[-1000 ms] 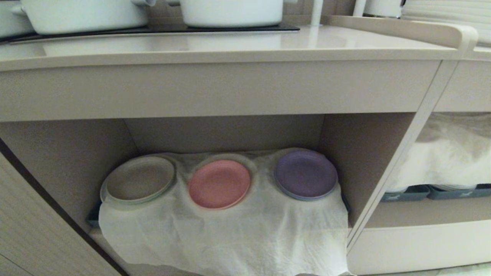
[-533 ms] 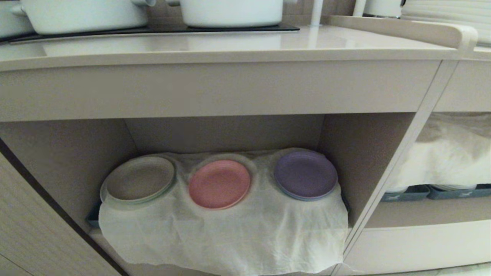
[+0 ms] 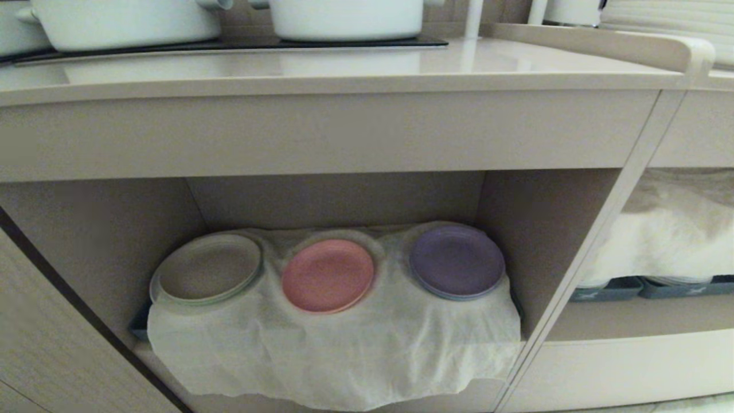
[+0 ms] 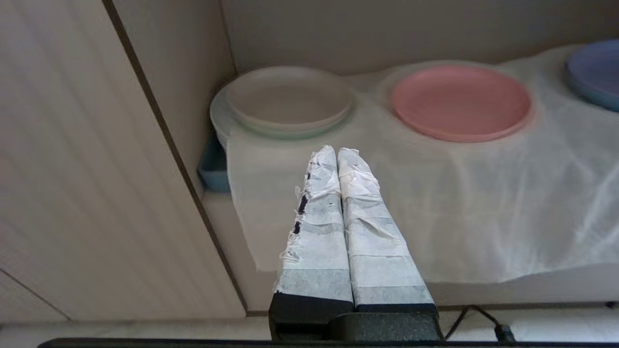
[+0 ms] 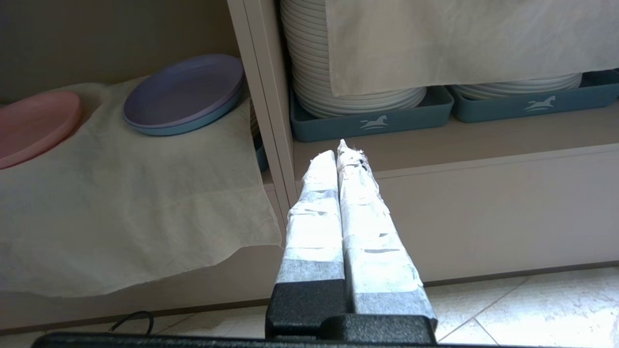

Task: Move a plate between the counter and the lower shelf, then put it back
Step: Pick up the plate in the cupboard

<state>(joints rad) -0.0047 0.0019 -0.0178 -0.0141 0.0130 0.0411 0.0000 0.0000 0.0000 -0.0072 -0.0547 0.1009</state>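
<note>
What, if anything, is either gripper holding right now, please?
Nothing: the left gripper and right gripper are both shut on nothing, short of the pink plate on the lower shelf.

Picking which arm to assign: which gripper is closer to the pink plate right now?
Left, judging by the wrist views. The left gripper sits before the cloth, between the white plates and the pink plate. The right gripper sits beyond the purple plate, at the shelf divider.

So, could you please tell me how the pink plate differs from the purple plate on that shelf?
The pink plate lies in the middle of the white cloth; the purple plate lies by the right wall. The pink plate is single; the purple plate rests on a bluish one. Both are round, low-rimmed and flat.
</note>
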